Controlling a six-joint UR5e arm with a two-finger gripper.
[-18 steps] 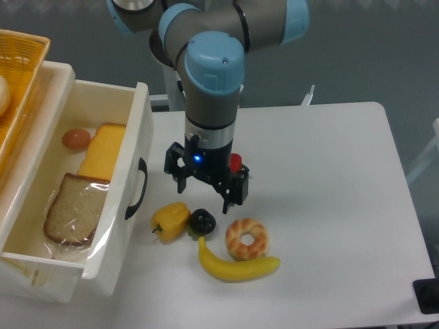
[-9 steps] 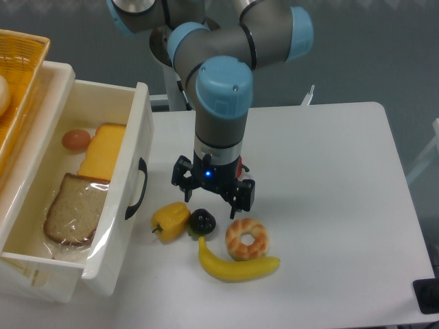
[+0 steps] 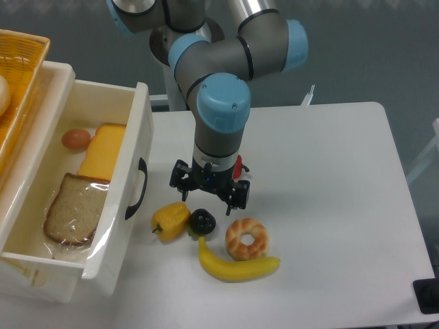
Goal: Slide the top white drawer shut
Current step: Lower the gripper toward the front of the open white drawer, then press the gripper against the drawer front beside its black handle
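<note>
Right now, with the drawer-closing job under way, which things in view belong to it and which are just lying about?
Belongs to the job:
top white drawer, pulled open
its black handle
gripper, above the table, not touching the drawer

Just lying about:
yellow pepper
dark round fruit
banana
bagel
bread slice, cheese and egg inside the drawer
yellow basket

Top white drawer (image 3: 103, 205) open beside gripper (image 3: 208, 196)
</note>
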